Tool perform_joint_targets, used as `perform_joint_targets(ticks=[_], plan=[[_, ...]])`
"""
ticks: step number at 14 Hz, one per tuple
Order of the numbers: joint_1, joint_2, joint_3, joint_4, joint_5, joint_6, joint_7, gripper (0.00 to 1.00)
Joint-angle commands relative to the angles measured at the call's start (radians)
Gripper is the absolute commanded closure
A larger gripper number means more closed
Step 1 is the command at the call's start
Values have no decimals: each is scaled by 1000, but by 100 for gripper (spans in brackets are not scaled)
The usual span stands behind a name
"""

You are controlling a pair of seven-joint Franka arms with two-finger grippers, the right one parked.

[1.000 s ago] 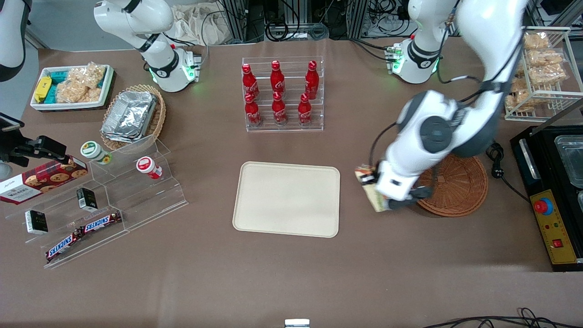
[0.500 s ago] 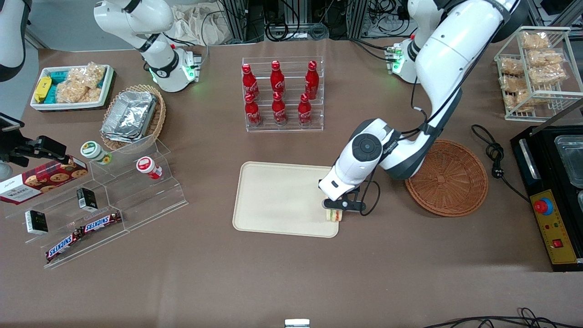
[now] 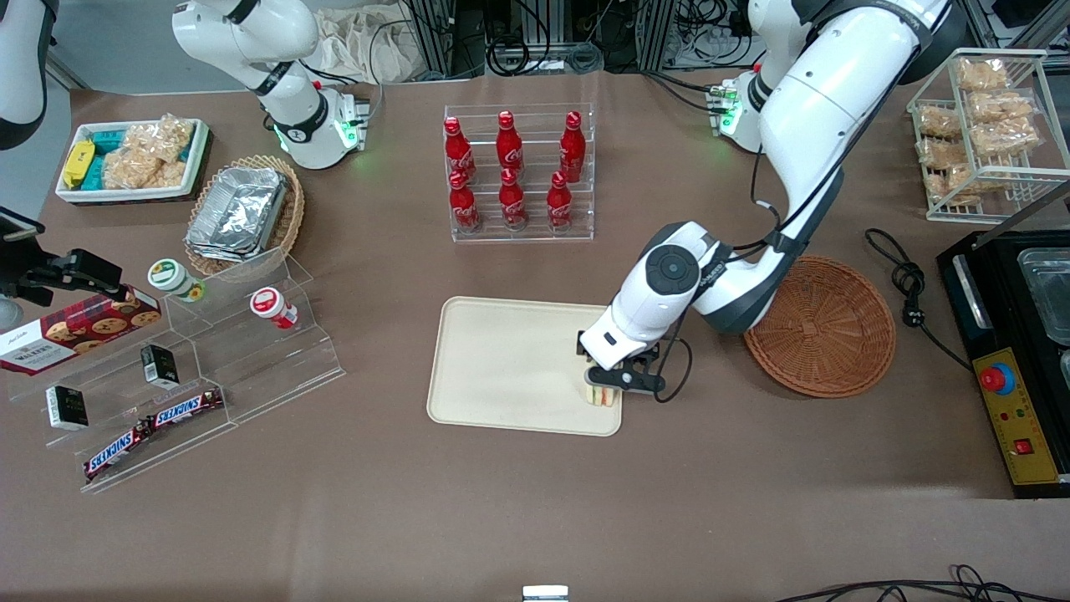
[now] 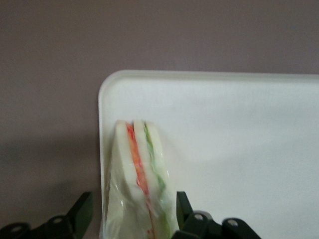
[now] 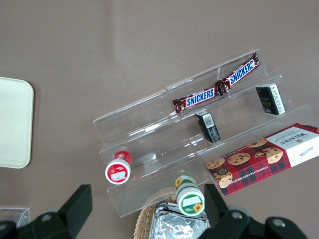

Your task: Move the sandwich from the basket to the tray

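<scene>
The sandwich (image 3: 601, 397) stands on edge on the cream tray (image 3: 510, 359), at the tray's corner nearest the front camera toward the working arm's end. In the left wrist view the sandwich (image 4: 139, 169) shows pale bread with orange and green layers, on the tray (image 4: 239, 129) close to its rim. My left gripper (image 3: 603, 390) is directly over it. The fingers (image 4: 83, 209) stand on either side of the sandwich, with a small gap on one side, so the gripper (image 4: 133, 214) is open. The reddish-brown basket (image 3: 823, 326) is empty, toward the working arm's end.
A clear rack of red cola bottles (image 3: 514, 171) stands farther from the camera than the tray. A clear stepped display (image 3: 209, 368) with snack bars and jars, and a tan basket of foil trays (image 3: 242, 213), lie toward the parked arm's end. A black appliance (image 3: 1016, 351) is beside the basket.
My gripper carried the sandwich from beside the basket to the tray's corner, then shifted slightly farther onto the tray. The sandwich now rests there.
</scene>
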Motion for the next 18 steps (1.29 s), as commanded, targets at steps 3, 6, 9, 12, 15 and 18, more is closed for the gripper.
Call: perform_joint_targets(ticks=[3,6,9,12,15,18], plan=[[148,-237,-5,-10,-44,-127,-108,2],[245,-375,-8,-4,-163,-332,19,1],[337,-498,3,28,-309,-616,303,1],[246,-581,204,65,-319,-846,405,1],[155,-656,344,61,-317,-936,428,1],[75,-647,437,106,-316,-948,431,1]])
